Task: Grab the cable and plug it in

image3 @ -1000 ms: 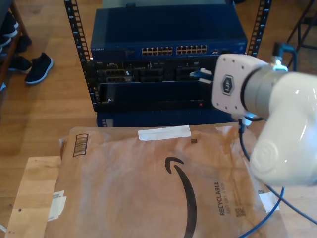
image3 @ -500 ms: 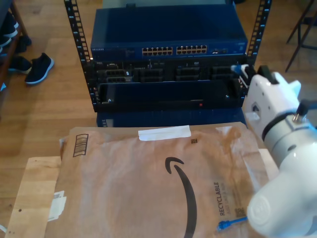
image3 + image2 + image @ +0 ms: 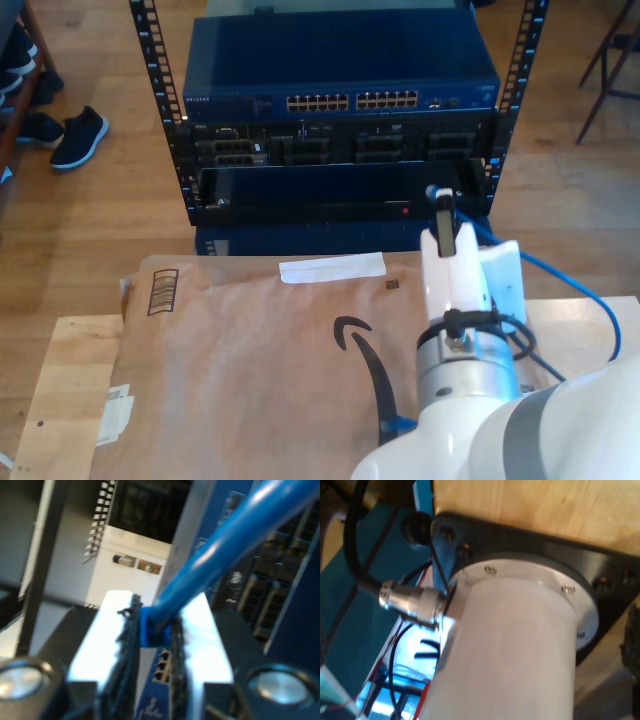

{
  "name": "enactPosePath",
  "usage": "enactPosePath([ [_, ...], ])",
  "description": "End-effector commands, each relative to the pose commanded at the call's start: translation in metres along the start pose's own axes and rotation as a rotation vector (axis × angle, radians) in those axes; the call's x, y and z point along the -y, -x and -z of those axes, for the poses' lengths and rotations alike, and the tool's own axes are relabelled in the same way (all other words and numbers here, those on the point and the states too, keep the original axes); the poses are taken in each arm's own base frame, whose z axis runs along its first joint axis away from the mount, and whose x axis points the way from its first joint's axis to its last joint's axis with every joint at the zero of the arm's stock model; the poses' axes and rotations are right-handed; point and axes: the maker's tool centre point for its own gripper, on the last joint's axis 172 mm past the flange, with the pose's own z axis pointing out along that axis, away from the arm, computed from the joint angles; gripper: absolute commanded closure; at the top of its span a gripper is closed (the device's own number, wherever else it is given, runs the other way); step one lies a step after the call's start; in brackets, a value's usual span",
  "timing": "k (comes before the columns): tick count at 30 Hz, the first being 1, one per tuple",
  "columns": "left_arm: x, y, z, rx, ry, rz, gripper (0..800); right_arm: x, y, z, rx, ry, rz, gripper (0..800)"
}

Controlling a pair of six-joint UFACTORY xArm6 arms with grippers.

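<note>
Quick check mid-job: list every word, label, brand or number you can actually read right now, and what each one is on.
"RECYCLABLE": not readable now, the arm covers that part of the brown paper mailer.
Smile-arrow logo on the mailer, partly covered; a sign, no words.
Barcode label on the mailer: too small to read.
White brand lettering on the blue network switch: too blurred to read.

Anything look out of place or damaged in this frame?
Nothing looks damaged. My second claw is clamped on the blue cable near its plug, facing the switch's ports. The one untidy thing: the cardboard on the table lies slightly askew, with torn labels.
</note>
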Motion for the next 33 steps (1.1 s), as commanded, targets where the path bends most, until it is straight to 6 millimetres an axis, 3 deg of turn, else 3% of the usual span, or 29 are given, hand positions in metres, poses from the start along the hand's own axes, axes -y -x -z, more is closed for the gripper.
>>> enactPosePath([
  [4,0.010,0.004,-0.008,0.013,0.036,-0.037,1,-0.005,-0.003,0.001,-0.005,0.009,0.005,799],
  [6,0.009,0.014,-0.031,0.046,0.035,-0.055,1,-0.008,-0.006,0.001,-0.020,0.020,0.004,799],
  [9,0.004,0.001,-0.040,-0.004,0.049,-0.059,1,-0.012,-0.011,0.002,-0.046,0.031,0.001,799],
  [13,-0.003,-0.015,-0.074,-0.078,0.096,-0.049,1,-0.011,-0.013,0.005,-0.060,0.018,0.010,799],
  [14,-0.004,-0.024,-0.072,-0.114,0.112,-0.048,1,-0.011,-0.011,0.006,-0.055,0.017,0.012,799],
  [19,-0.002,-0.025,-0.074,-0.114,0.121,-0.070,1,-0.010,-0.001,0.020,-0.038,0.027,-0.002,799],
  [23,-0.002,-0.025,-0.075,-0.112,0.121,-0.070,1,-0.016,-0.004,0.022,-0.046,0.039,0.002,799],
  [26,-0.002,-0.025,-0.075,-0.112,0.121,-0.070,1,-0.008,0.000,0.022,-0.047,0.031,-0.020,800],
  [30,-0.002,-0.025,-0.075,-0.112,0.121,-0.070,1,0.029,0.026,0.007,-0.044,-0.001,-0.027,800],
  [33,-0.002,-0.025,-0.075,-0.112,0.121,-0.070,1,0.020,0.055,0.001,-0.044,0.001,0.056,800],
])
